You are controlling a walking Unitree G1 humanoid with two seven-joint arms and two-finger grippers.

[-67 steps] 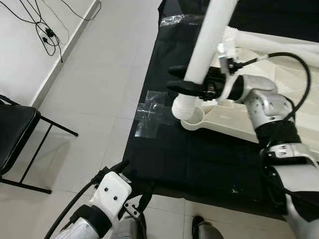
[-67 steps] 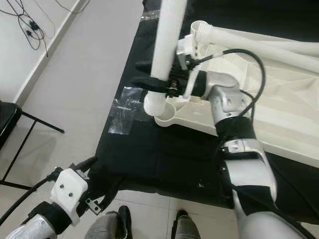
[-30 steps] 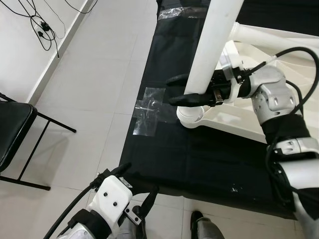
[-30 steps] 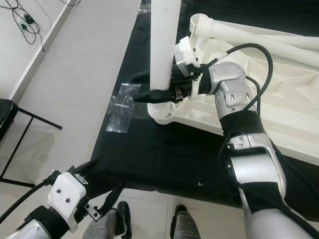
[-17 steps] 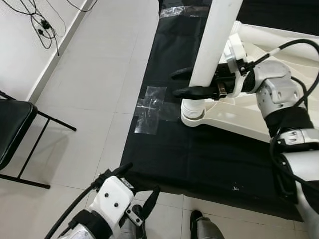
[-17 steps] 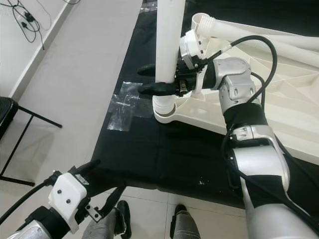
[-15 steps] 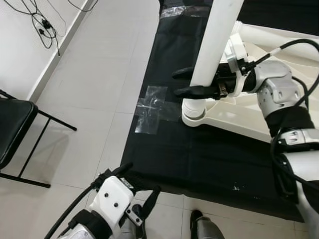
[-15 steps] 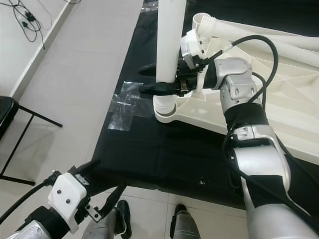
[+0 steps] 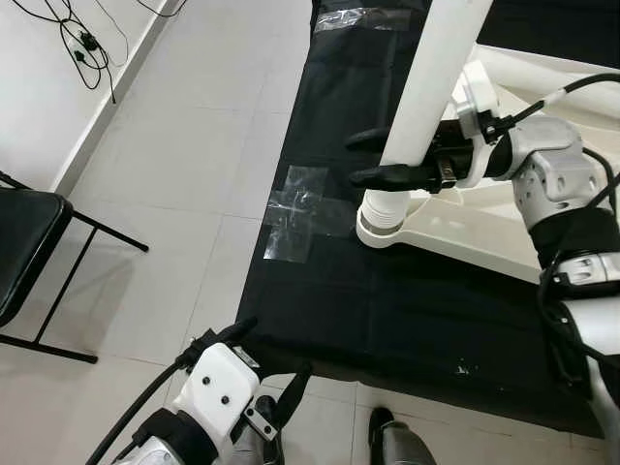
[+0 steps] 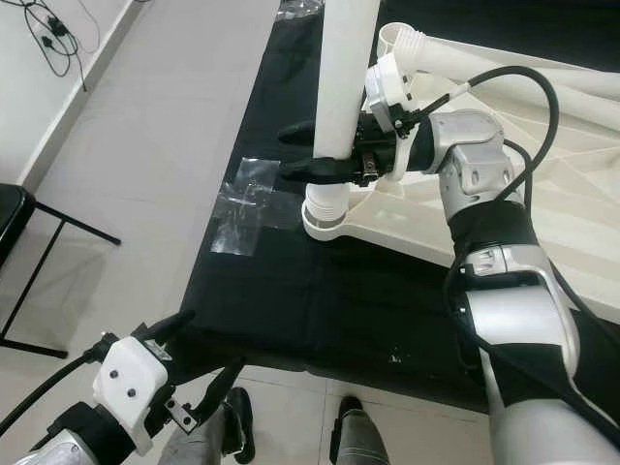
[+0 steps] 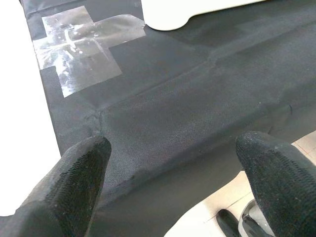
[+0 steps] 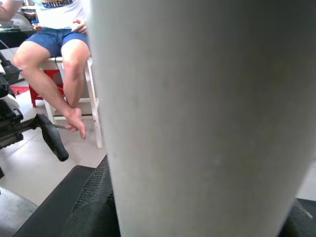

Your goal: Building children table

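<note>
Gripping the white table leg (image 9: 426, 87) low down, our right gripper (image 9: 386, 159) had its fingers pressed against the tube, whose ribbed end stood in the corner socket (image 9: 380, 229) of the upturned white tabletop (image 10: 542, 203) on the black mat (image 9: 387, 291). We judged the leg light, stiff, smooth — best held just above the ribs. Left gripper (image 11: 173, 163) hung spread, holding nothing, over the mat's near edge.

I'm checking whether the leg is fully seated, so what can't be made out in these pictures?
- White tubular table leg: its upper end is cut off by the top edge of both eye views.
- Round corner socket of the white plastic tabletop: its inside is hidden by the leg's ribbed end.
- Right gripper: in its wrist view the leg blocks nearly everything.
- Tabletop's far side: cut off by the right edge.
</note>
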